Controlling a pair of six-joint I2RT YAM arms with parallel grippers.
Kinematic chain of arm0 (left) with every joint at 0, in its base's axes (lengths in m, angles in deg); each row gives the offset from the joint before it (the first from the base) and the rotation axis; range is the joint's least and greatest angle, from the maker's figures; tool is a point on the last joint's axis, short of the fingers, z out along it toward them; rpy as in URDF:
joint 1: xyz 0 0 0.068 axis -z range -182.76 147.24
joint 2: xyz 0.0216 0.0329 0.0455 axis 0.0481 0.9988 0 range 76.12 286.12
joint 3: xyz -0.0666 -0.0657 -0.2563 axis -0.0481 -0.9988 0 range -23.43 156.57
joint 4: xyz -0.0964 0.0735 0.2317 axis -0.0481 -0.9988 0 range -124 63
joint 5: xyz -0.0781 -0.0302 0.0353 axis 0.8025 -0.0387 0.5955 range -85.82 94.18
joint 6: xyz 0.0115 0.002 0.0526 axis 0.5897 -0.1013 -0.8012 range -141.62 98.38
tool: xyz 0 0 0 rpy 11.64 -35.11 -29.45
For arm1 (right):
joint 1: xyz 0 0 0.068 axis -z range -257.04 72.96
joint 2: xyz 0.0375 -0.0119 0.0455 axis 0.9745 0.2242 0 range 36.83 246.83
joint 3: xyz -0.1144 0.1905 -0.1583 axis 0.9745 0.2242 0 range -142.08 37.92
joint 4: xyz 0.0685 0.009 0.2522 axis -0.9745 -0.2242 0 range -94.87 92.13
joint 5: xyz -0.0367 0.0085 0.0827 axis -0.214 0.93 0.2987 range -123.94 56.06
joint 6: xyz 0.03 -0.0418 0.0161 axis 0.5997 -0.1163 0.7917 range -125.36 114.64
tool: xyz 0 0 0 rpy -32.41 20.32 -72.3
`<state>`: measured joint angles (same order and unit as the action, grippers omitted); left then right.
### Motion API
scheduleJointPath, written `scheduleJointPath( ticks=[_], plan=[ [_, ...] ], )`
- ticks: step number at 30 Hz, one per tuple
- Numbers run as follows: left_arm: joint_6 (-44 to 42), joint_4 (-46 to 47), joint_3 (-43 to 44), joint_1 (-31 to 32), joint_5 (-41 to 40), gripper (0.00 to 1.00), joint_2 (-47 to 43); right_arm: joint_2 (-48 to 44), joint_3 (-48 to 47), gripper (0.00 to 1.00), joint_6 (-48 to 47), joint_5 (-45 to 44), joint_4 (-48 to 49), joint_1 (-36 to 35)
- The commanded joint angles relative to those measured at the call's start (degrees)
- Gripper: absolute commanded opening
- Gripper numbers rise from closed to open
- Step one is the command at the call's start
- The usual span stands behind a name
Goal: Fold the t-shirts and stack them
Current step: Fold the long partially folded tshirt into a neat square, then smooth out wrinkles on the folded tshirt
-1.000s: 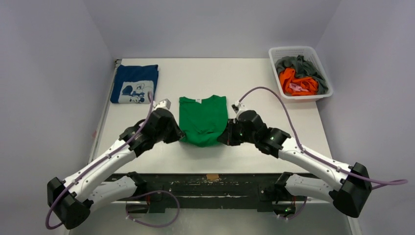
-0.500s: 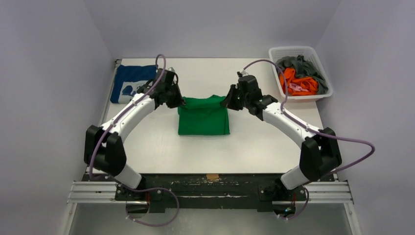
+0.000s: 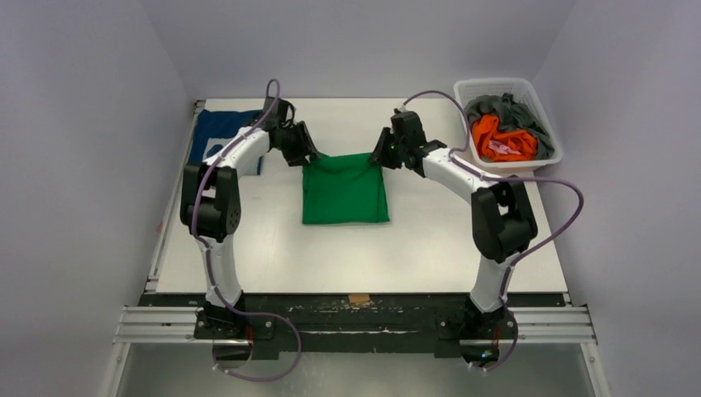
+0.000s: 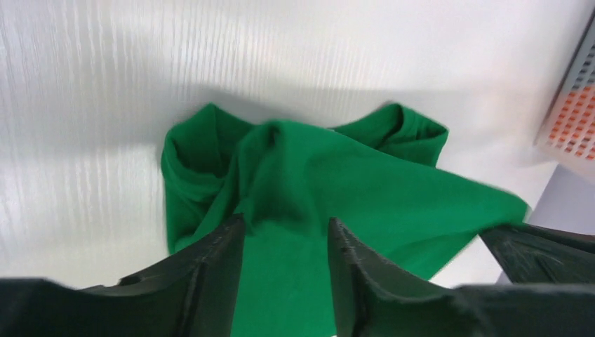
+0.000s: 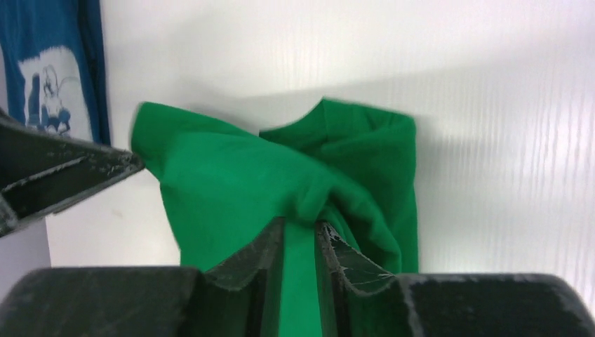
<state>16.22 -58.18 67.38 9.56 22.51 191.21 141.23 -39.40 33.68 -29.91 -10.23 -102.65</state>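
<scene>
**Colleague:** How were the arms posed?

**Me:** I had both stretched far up the table (image 3: 430, 240). In the top view the left arm (image 3: 216, 194) had its elbow at centre left and the right arm (image 3: 496, 215) had its elbow at centre right. Their forearms leaned inward toward the upper middle. The left gripper (image 3: 306, 157) and right gripper (image 3: 382, 157) faced each other, well apart.

**Colleague:** And the claws?

**Me:** The right one held the green t-shirt (image 3: 345, 192) by an upper corner, and the left one was letting go of the other. On the right wrist view, the right gripper (image 5: 300, 228) stood narrow, pinching a bunched ridge of cloth. On the left wrist view, the left gripper (image 4: 284, 228) was opening around the cloth between its fingers, so its jaws stood further apart.

**Colleague:** How did the shirt look?

**Me:** It sat at the middle of the frame as a rough rectangle. Its top edge was lifted and sagged between the grippers, and its lower part lay flat on the table. Up close, the green t-shirt (image 4: 316, 175) was creased and folded over on itself.

**Colleague:** The others?

**Me:** The navy t-shirt (image 3: 213, 128) lay at the upper left, partly behind the left arm. The orange t-shirt (image 3: 500, 136) and grey t-shirt (image 3: 504, 106) were heaped in the white basket (image 3: 496, 81) at the upper right.
</scene>
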Motion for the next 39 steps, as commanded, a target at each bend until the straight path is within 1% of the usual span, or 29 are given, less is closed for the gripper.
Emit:
scheduleJointPath(
  ticks=[1,3,5,7,9,10,12,15,16,19,22,25,27,31,35,39],
  plan=[
    [-1.1,-1.8,9.6,-1.5,2.6,0.54,3.2,7.6,-9.8,0.30,-2.1,0.6,3.2,2.5],
    [-1.4,-3.3,11.1,-1.5,1.6,0.69,3.1,11.1,-16.2,0.39,-4.2,0.9,-2.6,2.9],
    [-1.6,-2.3,9.1,-1.4,1.8,0.80,0.8,12.0,-18.7,0.44,-5.6,0.6,-5.5,2.8],
    [-2.1,-0.1,5.0,-1.0,1.4,0.90,-3.2,9.8,-16.1,0.46,-6.1,0.3,-4.9,2.9],
    [-2.5,3.1,0.9,-0.6,1.9,0.99,-5.9,6.5,-11.1,0.47,-6.3,0.1,-1.6,2.8],
    [-2.7,4.5,-0.4,-0.4,2.7,1.00,-6.4,5.1,-8.6,0.47,-6.3,0.5,0.6,2.8],
    [-2.8,5.7,-0.4,0.7,4.8,1.00,-5.3,4.0,-5.4,0.48,-6.2,5.6,5.0,2.9],
    [-2.1,6.3,2.7,2.9,8.5,1.00,-1.0,6.1,-4.9,0.49,-5.2,13.7,8.3,2.9],
    [-1.6,6.7,3.6,3.5,9.3,1.00,0.5,7.1,-4.9,0.49,-4.6,15.0,8.9,2.8],
    [-0.4,6.3,5.9,4.0,7.1,1.00,5.1,9.7,-4.1,0.50,-3.5,15.8,11.4,2.8],
    [0.9,1.8,9.3,3.8,5.6,1.00,10.3,12.9,-4.1,0.51,-3.5,13.6,12.0,2.8],
    [2.2,1.0,8.6,3.8,6.3,1.00,12.5,17.0,-4.7,0.51,-6.0,12.2,10.3,2.8],
    [2.8,1.7,5.4,3.9,6.7,1.00,11.9,18.2,-3.5,0.51,-6.3,11.9,9.4,2.9],
    [3.9,7.3,-5.9,4.3,6.5,1.00,6.6,17.3,3.7,0.51,-5.0,13.4,13.1,2.6],
    [3.3,8.0,-13.3,5.7,4.1,1.00,1.3,13.3,11.3,0.51,-4.8,14.0,15.2,1.3],
    [4.3,10.4,-21.3,8.2,2.5,1.00,-5.1,8.0,18.1,0.52,-4.9,11.9,15.7,-0.6]
  ],
)
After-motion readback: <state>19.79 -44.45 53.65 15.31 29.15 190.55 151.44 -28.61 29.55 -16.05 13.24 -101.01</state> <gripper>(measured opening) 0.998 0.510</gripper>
